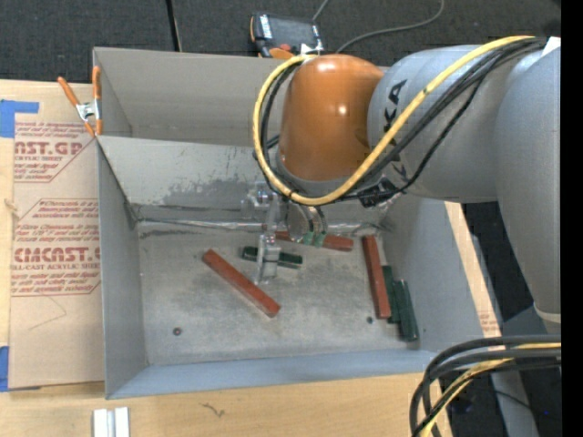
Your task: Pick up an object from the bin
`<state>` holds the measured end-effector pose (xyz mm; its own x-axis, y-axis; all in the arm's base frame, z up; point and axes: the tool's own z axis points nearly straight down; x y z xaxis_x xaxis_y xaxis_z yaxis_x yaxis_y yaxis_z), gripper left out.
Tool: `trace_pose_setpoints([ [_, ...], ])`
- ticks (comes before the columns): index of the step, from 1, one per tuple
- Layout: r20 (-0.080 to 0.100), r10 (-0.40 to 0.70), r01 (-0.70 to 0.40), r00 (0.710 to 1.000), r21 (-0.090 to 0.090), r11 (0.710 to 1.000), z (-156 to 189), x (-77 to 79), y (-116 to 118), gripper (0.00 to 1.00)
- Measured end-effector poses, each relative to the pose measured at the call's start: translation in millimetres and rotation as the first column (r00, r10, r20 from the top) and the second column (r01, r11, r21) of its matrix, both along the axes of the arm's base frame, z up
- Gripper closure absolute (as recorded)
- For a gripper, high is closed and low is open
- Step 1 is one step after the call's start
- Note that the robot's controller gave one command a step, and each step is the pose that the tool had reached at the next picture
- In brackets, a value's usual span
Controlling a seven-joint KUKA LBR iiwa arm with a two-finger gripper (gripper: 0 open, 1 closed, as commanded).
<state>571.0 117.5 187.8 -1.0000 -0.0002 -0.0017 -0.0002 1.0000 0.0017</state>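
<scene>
Your orange domed wrist cover (330, 126) hangs over the gripper (270, 260), which is low at a dark green flat stick (291, 259) mid-bin. You cannot tell whether it is open or closed. Bare floor spreads towards the grey metal bin's (118, 271) left wall.

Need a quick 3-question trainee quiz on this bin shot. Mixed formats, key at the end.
1. True or false: the gripper is over a short dark green stick near the middle of the bin.
2. What lies diagonally on the floor just to the view's left of the gripper?
A) a red-brown stick
B) a blue ball
C) a yellow cup
3. Fill in: a reddish bar and a dark green bar lie side by side along the bin's ____ wall, as the view shows it.

Key: 1 true; 2 A; 3 right.
</scene>
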Motion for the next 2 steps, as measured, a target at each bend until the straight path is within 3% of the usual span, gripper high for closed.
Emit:
trace_pose_setpoints([
  [1,-0.004,-0.186,0.186,0.983,-0.001,0.983,-120.1,21.6,-60.2,0.0],
  [2,0.0,-0.185,0.185,0.983,0.0,0.983,-119.1,22.4,-59.3,0.0],
])
